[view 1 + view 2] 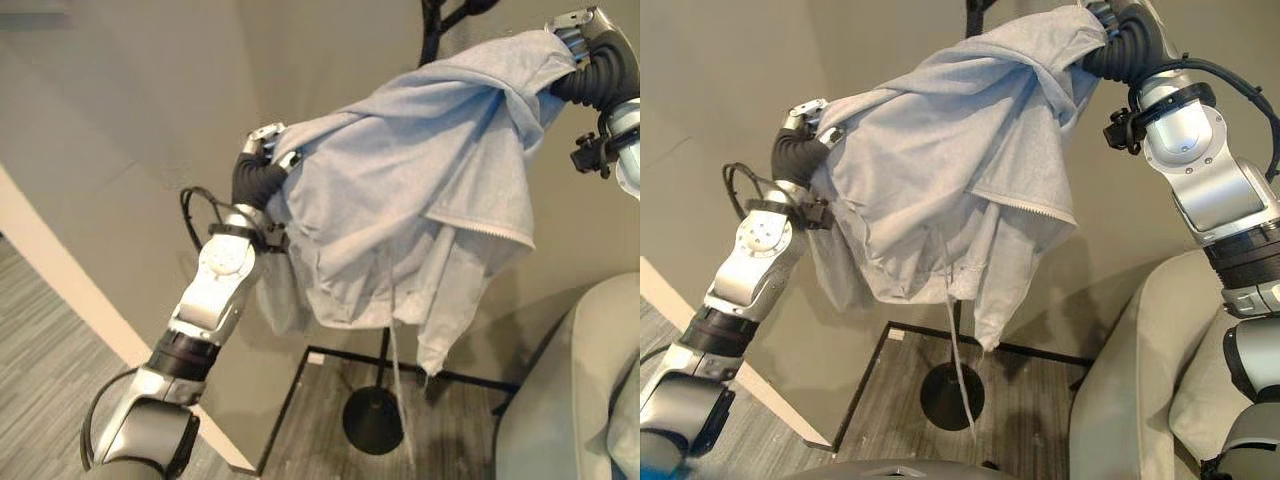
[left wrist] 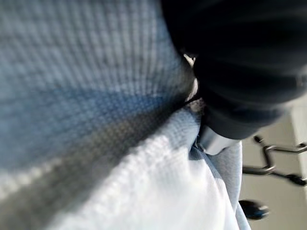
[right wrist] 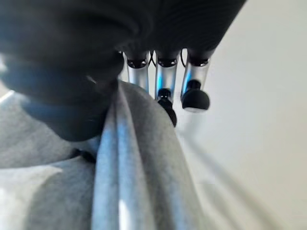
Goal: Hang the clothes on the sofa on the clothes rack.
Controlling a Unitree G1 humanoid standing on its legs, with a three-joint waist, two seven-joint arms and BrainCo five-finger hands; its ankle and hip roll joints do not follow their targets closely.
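Hoodie up high: the light grey zip-front hooded sweatshirt (image 1: pixel 950 170) hangs stretched between both hands in front of the black clothes rack pole with its round base (image 1: pixel 952 396). The left hand (image 1: pixel 268 143) pinches the fabric's edge at the lower end. The right hand (image 3: pixel 165 79) has fingers curled over a fold at the upper end, beside the pale grey sofa (image 1: pixel 560 400).

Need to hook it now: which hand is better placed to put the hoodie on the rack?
Probably the right hand: it holds the hoodie high, right beside the rack. The left hand grips the other end lower and farther away.
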